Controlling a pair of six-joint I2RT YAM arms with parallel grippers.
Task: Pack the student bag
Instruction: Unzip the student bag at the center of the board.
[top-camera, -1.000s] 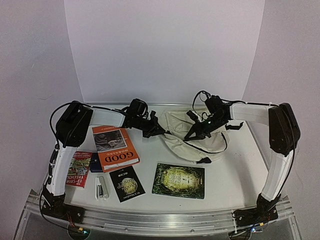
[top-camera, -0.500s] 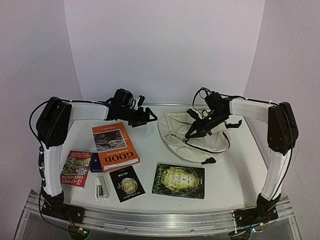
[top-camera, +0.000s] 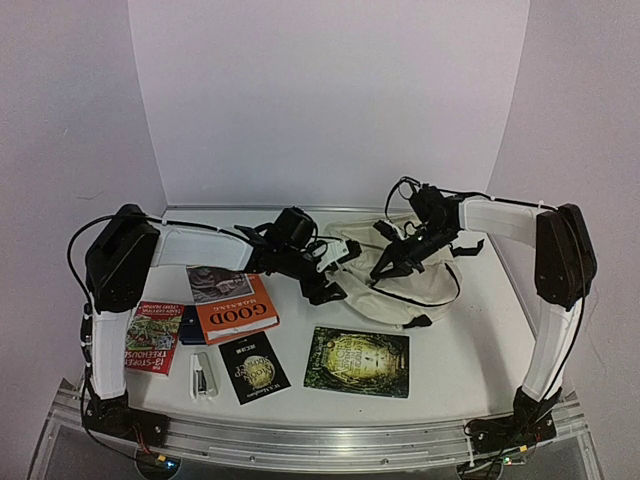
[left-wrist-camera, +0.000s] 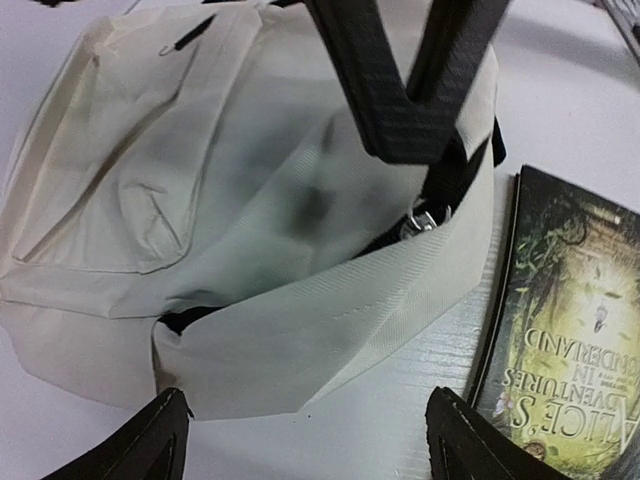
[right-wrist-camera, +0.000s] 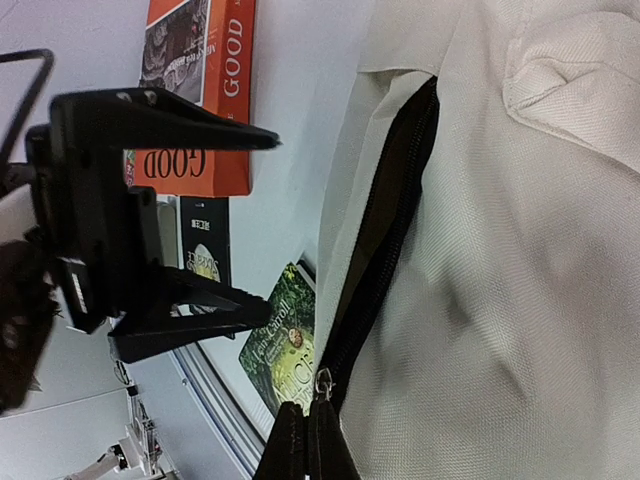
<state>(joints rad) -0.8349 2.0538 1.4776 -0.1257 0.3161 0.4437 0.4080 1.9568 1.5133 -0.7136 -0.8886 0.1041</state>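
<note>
The student bag (top-camera: 405, 290), cream with black zipper lines, lies at the back right of the table. It fills the left wrist view (left-wrist-camera: 200, 200) and the right wrist view (right-wrist-camera: 520, 250). My right gripper (top-camera: 384, 269) is shut on the bag's metal zipper pull (right-wrist-camera: 322, 382), its fingers (right-wrist-camera: 308, 445) pinched together at the end of the partly open zipper. My left gripper (top-camera: 328, 279) stands open at the bag's left edge, a fold of fabric lying just ahead of its fingertips (left-wrist-camera: 165, 440). Nothing is between them.
An orange "Good" book (top-camera: 232, 303) lies left of the bag. In front of the bag lies a green Alice book (top-camera: 358, 361) (left-wrist-camera: 570, 330). A black booklet (top-camera: 253, 366), a white stapler (top-camera: 203, 375), a blue item (top-camera: 192, 325) and a red book (top-camera: 155, 337) sit near the front left.
My left gripper opened, drew back from the bag to the left, then returned open to the bag's left edge. The right gripper kept its hold and lifted the bag's top slightly.
</note>
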